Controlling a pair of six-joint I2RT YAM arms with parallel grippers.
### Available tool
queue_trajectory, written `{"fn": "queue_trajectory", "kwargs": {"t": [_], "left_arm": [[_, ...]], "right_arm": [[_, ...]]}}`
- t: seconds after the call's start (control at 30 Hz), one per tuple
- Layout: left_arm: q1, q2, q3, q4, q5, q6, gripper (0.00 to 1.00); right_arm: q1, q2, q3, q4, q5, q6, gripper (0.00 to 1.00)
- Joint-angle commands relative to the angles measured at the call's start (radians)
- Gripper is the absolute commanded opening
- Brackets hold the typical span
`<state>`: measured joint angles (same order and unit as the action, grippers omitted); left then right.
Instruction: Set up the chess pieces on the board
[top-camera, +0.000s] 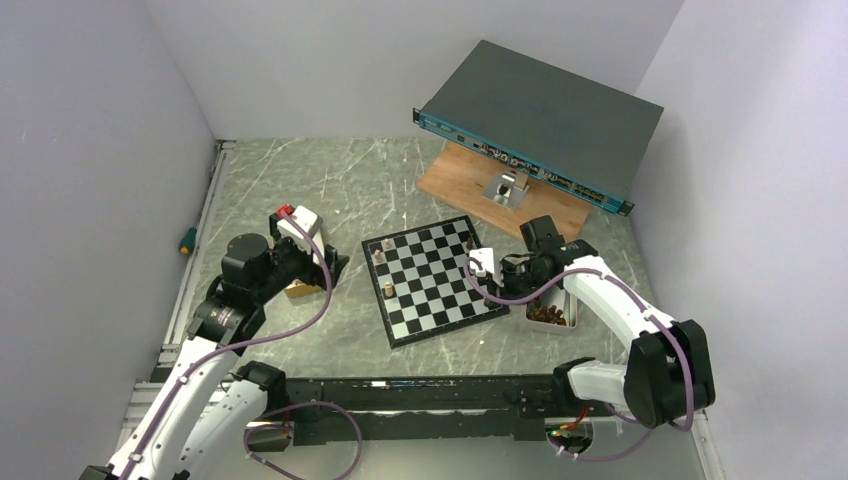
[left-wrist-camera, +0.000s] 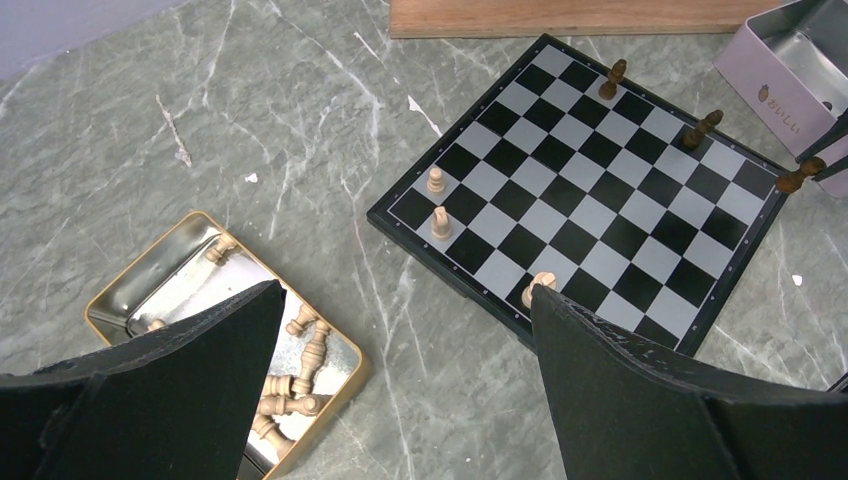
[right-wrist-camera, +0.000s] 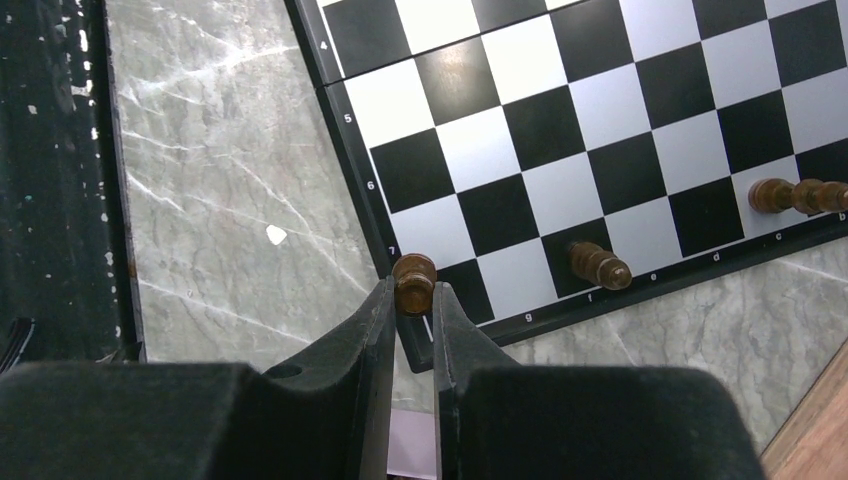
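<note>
The board (top-camera: 432, 283) lies mid-table; it also shows in the left wrist view (left-wrist-camera: 590, 205) and the right wrist view (right-wrist-camera: 540, 125). Three light pieces stand along its left edge (left-wrist-camera: 436, 180) (left-wrist-camera: 441, 222) (left-wrist-camera: 540, 285). Two dark pieces stand along its right edge (right-wrist-camera: 598, 265) (right-wrist-camera: 800, 195). My right gripper (right-wrist-camera: 414, 292) (top-camera: 480, 266) is shut on a dark piece (right-wrist-camera: 414, 280), held over the board's near right corner. My left gripper (left-wrist-camera: 405, 290) (top-camera: 328, 268) is open and empty, above the table between a gold tin (left-wrist-camera: 345, 385) of light pieces and the board.
A pink tin (top-camera: 572, 318) with dark pieces sits right of the board. A brown wooden plank (top-camera: 470, 185) and a propped-up blue-fronted metal unit (top-camera: 540, 115) stand behind it. A screwdriver (top-camera: 185, 240) lies at the left wall. A black rail (top-camera: 420, 385) runs along the near edge.
</note>
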<state>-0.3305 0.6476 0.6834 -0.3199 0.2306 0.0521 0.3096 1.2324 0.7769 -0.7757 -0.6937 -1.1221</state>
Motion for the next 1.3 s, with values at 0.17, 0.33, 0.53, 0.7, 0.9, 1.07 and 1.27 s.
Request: {"fn": "queue_trajectory", "kwargs": {"t": [0.17,0.33,0.53,0.7,0.9,1.07,1.27], "left_arm": [[0.007,0.006,0.011,0.024,0.005,0.011,0.99],[0.007,0.005,0.011,0.025,0.006,0.011,0.99],[0.007,0.002,0.011,0.025,0.005,0.011,0.99],[0.007,0.002,0.011,0.025,0.006,0.009,0.99],[0.007,0.002,0.011,0.025,0.006,0.009,0.99],[0.007,0.003,0.010,0.025,0.006,0.009,0.99],[0.007,0.003,0.010,0.025,0.007,0.009,0.99]], "right_arm": [[0.011,0.003,-0.023,0.069,0.047,0.037,0.00],[0.015,0.014,-0.024,0.084,0.071,0.054,0.00],[0.019,0.031,-0.026,0.098,0.106,0.071,0.00],[0.020,0.041,-0.027,0.106,0.124,0.084,0.00],[0.022,0.066,-0.029,0.116,0.145,0.096,0.00],[0.023,0.075,-0.032,0.132,0.153,0.111,0.00],[0.026,0.085,-0.036,0.138,0.172,0.117,0.00]]}}
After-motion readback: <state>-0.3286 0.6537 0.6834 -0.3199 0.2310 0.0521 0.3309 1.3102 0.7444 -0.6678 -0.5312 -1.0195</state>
